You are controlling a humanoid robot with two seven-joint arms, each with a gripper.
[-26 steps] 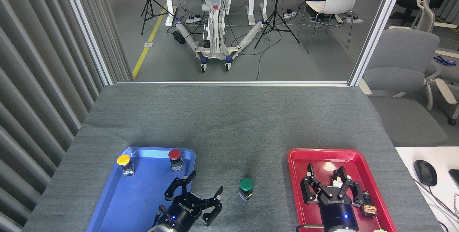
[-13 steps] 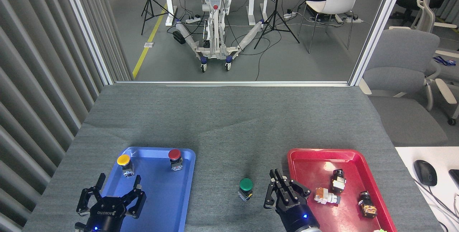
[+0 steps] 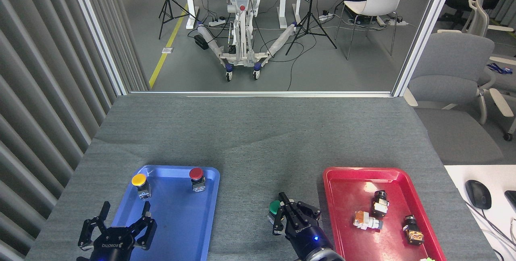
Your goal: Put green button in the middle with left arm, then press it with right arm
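Right gripper (image 3: 284, 208), fingers drawn together, sits on the green button (image 3: 275, 207) in the middle (image 3: 250, 148): the press underway. Left gripper (image 3: 121, 222) hangs open, empty.

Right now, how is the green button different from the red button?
The green button stands on the bare grey table between the trays; the red button stands in the blue tray. The right gripper covers part of the green button; nothing is near the red button. Both have round caps on boxy bases.
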